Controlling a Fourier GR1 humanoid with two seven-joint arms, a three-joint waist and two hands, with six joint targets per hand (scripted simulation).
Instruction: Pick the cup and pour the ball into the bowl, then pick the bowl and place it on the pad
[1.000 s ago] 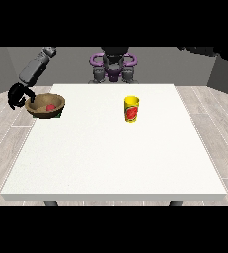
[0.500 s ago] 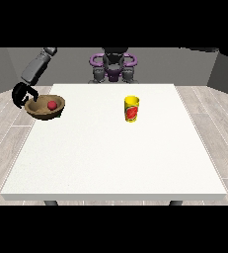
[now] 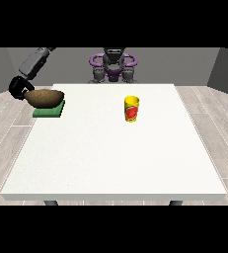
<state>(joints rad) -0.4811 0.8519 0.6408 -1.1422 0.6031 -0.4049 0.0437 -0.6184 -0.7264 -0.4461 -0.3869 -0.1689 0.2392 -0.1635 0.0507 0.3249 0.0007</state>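
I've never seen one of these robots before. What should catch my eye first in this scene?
Probably the bright yellow cup with its red label, standing upright alone near the middle of the big white table. Next, at the view's left edge, a black hand holds a brown bowl over a green pad at the table's corner. The robot itself is small at the far side, with purple rings about its body.

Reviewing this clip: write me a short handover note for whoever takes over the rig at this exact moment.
Hand at the view's left: at the rim of the brown bowl, apparently gripping it.
Other hand: not visible.
Bowl: tilted above the green pad at the table's left edge; contents not visible from here.
Yellow cup: upright mid-table, untouched now.
Done: bowl lifted and tilted over the pad.
Left: level the bowl, set it down, release.
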